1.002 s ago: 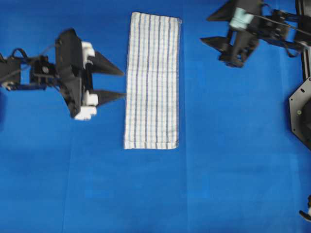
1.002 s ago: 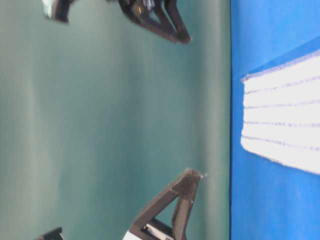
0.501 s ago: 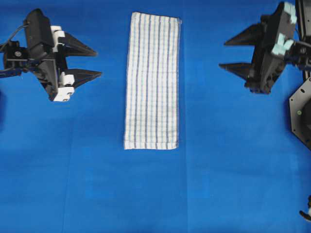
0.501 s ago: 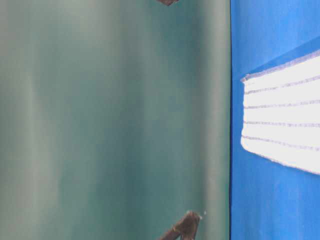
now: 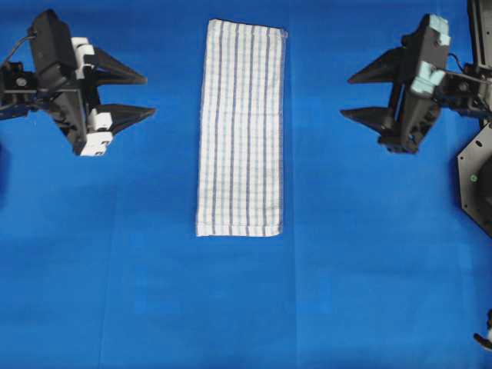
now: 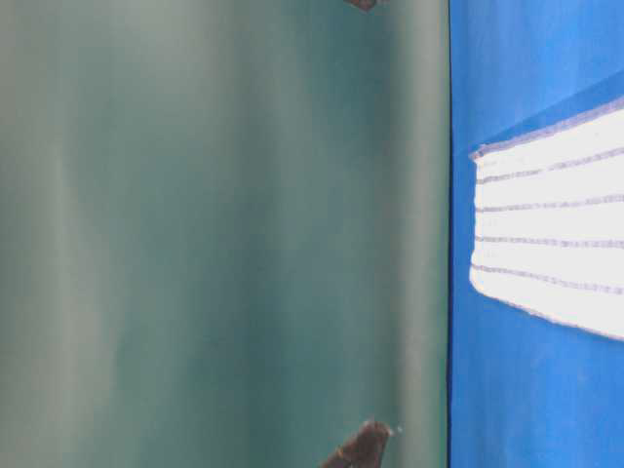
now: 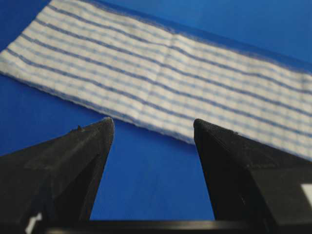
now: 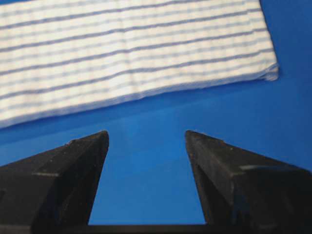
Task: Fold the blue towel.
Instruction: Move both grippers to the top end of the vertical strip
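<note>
The blue towel [image 5: 241, 127] lies flat on the blue table covering [image 5: 231, 307] as a long narrow strip, its far short end near the covering's far edge and roughly centred between the side edges. Its narrow shape and doubled-looking long edge suggest it is already folded lengthwise; whether a further crosswise fold is left cannot be told for certain, but it looks likely. The left gripper [image 5: 144, 95] hangs near the left edge, jaws spread and empty. The right gripper [image 5: 347, 96] hangs toward the right edge, also spread and empty. Neither touches the towel.
</note>
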Available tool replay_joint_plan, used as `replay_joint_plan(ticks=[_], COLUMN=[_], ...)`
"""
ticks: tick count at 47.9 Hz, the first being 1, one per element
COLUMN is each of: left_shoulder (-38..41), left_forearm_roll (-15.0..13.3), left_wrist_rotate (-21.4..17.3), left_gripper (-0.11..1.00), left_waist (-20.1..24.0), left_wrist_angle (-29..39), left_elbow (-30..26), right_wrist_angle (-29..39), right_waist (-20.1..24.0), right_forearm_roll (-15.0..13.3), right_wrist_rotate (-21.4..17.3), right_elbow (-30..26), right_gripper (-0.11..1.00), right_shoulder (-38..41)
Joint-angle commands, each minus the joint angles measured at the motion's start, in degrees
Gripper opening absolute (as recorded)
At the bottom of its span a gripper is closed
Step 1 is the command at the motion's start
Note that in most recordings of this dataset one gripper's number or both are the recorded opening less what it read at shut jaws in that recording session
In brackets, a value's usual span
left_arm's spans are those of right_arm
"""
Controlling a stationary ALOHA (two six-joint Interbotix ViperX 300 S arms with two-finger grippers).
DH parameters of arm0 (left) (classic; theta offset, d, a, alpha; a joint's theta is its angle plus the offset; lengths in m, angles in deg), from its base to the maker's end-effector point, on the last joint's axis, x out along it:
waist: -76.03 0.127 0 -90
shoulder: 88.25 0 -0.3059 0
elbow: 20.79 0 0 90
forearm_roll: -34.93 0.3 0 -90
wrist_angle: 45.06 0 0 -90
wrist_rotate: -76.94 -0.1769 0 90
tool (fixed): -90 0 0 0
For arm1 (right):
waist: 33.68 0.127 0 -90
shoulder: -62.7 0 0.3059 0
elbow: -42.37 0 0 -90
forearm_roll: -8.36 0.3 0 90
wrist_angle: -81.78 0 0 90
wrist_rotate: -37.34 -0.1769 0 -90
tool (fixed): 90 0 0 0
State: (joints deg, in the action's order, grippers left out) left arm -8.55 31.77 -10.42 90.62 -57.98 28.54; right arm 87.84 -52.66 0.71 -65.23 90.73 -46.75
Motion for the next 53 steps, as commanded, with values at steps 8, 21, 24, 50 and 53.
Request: replay_joint_plan(ticks=[8,21,24,50,53], left_shoulder=[5.10,14.33,17.40,37.62,38.85], left_forearm_roll=[0.18,0.18,0.18,0.18,0.18], left_wrist_rotate=[-1.41,-4.22,-4.22,-4.22,-4.22], left_gripper=[0.61,0.61,0.61,0.61,0.61], left_waist=[5.27,10.99,12.22,16.26,16.26], left_wrist_angle=[-0.35,-0.70,-1.05,-9.49,-9.76], left_elbow=[-6.33,-12.74,-14.59,-25.05,-25.93], right_wrist_angle=[-4.48,-7.56,-9.32,-17.93,-18.72], right_waist=[-6.86,-12.22,-13.10,-16.08,-16.26], right_forearm_roll=[-2.20,-3.25,-3.34,-2.99,-2.90], right_wrist_rotate=[0.18,0.35,0.35,0.35,0.26], right_elbow=[-5.10,-11.78,-13.01,-22.24,-22.41], right_gripper=[0.77,0.77,0.77,0.77,0.77], right_shoulder=[6.68,17.05,19.86,40.78,42.10])
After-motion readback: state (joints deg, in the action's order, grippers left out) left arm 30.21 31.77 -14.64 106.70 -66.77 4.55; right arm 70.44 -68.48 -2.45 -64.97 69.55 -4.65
